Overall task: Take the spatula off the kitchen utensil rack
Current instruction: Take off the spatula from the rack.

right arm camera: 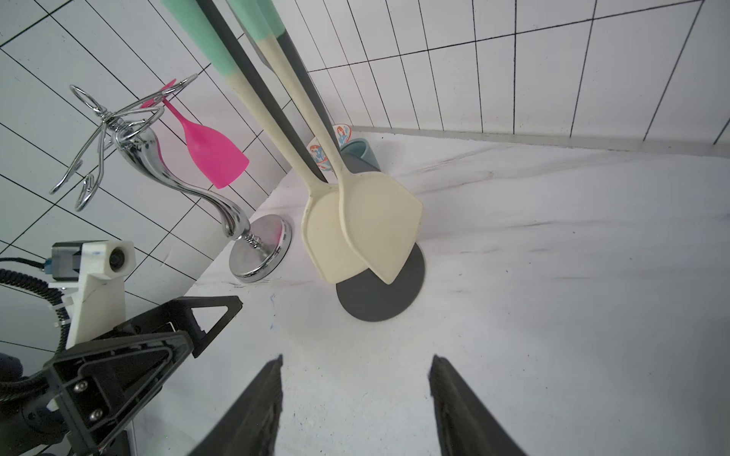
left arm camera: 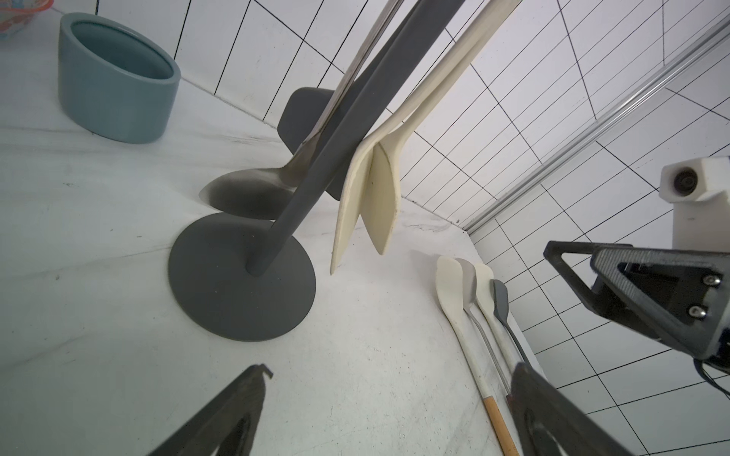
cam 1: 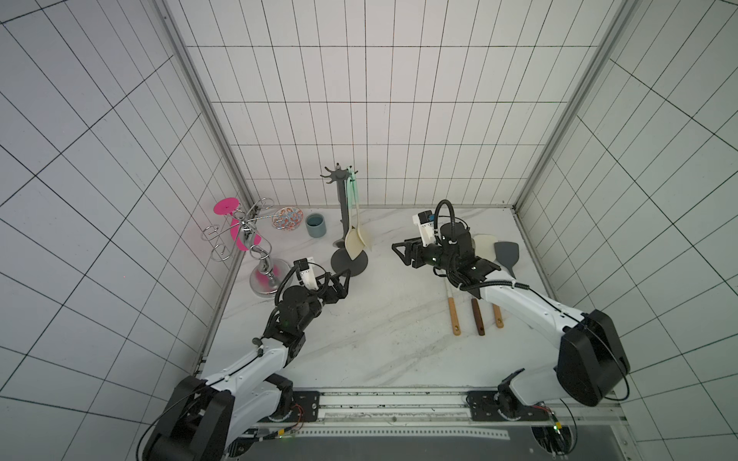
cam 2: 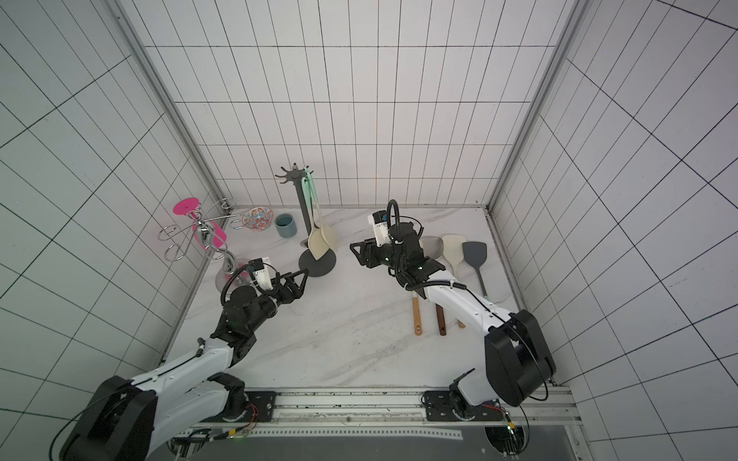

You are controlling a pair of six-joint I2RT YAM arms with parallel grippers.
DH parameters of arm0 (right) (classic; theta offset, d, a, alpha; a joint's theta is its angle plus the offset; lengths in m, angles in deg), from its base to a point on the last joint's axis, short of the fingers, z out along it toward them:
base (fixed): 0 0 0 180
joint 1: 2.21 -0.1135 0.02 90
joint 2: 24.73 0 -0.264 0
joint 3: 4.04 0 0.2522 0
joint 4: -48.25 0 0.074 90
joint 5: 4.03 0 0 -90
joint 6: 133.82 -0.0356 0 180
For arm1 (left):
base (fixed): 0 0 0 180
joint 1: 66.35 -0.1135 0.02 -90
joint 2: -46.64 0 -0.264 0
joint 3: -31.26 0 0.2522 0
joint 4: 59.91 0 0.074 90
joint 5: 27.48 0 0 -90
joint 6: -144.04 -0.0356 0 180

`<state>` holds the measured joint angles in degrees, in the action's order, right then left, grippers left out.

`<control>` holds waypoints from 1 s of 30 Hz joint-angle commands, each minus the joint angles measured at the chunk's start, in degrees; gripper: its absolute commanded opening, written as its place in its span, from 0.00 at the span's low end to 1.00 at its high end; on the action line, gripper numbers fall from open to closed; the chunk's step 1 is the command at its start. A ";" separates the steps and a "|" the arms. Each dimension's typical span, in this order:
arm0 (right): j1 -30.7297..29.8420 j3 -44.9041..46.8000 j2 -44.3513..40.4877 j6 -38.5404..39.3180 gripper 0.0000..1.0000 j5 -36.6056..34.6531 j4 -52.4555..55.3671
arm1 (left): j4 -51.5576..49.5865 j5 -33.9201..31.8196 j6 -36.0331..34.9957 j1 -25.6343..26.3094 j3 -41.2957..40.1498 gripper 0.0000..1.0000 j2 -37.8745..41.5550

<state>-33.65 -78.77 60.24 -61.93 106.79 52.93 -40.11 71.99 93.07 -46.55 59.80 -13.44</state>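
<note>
Two cream spatulas (right arm camera: 379, 229) hang from the hook crown of the kitchen utensil rack (cam 1: 342, 211). Their long axis is upright and the blades overlap just above the round base. They hang on the side of the pole that faces my right arm (cam 1: 447, 247). Its jaws stand apart and empty and point at the blades across bare worktop (cam 1: 379, 339). My left arm (cam 1: 299, 307) waits low near the base, jaws wide apart. I judge the right arm has the better line, and the lift must go upward to clear the hook.
</note>
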 commanded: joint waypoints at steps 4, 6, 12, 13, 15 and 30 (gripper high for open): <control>0.20 -12.74 8.77 3.43 0.56 4.33 -7.75 | 1.39 1.68 2.27 -1.77 1.56 0.98 -3.80; 0.24 -14.68 11.76 3.48 0.54 5.37 -11.44 | 2.25 3.30 3.03 -2.75 1.60 0.98 -5.07; 0.24 -22.20 20.93 3.32 0.48 8.59 -19.31 | 3.14 4.50 3.69 -3.53 1.69 0.98 -6.49; 0.24 -24.11 22.59 3.13 0.48 9.20 -19.30 | 3.16 4.45 3.69 -3.53 1.65 0.98 -6.39; 0.15 -27.42 25.32 2.34 0.43 10.39 -19.43 | 3.00 4.49 3.66 -3.62 1.65 0.98 -6.08; -0.58 -38.77 36.55 -1.07 0.43 13.72 -22.92 | 2.89 4.30 3.50 -3.71 1.65 0.98 -5.66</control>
<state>-33.76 -111.23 95.60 -62.94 118.81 32.25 -38.68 76.10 96.13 -49.96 60.18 -19.64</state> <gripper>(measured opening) 0.424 0.978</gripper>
